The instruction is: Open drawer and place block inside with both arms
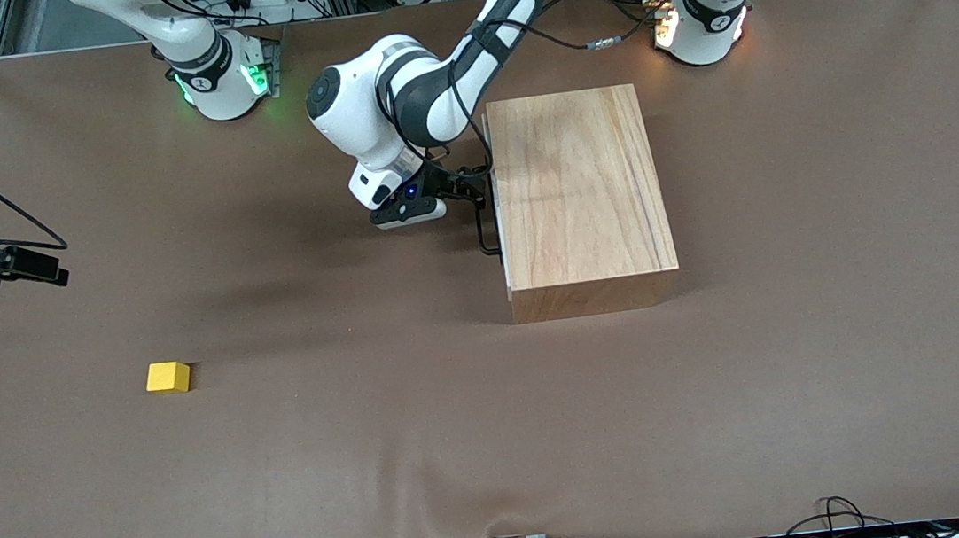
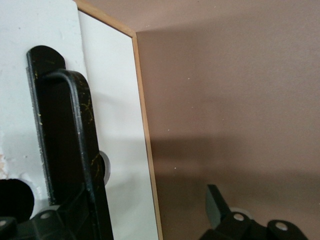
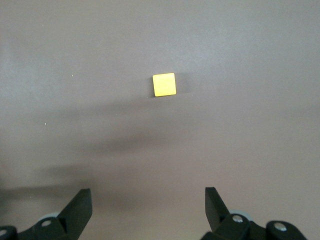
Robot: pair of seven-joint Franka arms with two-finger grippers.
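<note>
The left gripper (image 1: 481, 202) has its fingers (image 2: 75, 165) spread around the black wire handle (image 2: 70, 130) of the shut light wooden drawer (image 1: 494, 205), set to pull. The right gripper (image 3: 147, 210), fingers wide and empty (waiting), hangs over the tabletop (image 1: 498, 445) by the right arm's edge, off to one side of the small yellow cube block (image 1: 167, 377).

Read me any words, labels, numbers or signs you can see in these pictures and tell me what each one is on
No readable text.
Small dark marks on the black bands near both arm bases: too small to read.
Wooden box, drawer front, yellow block, left pincer, right pincer: no text visible.
</note>
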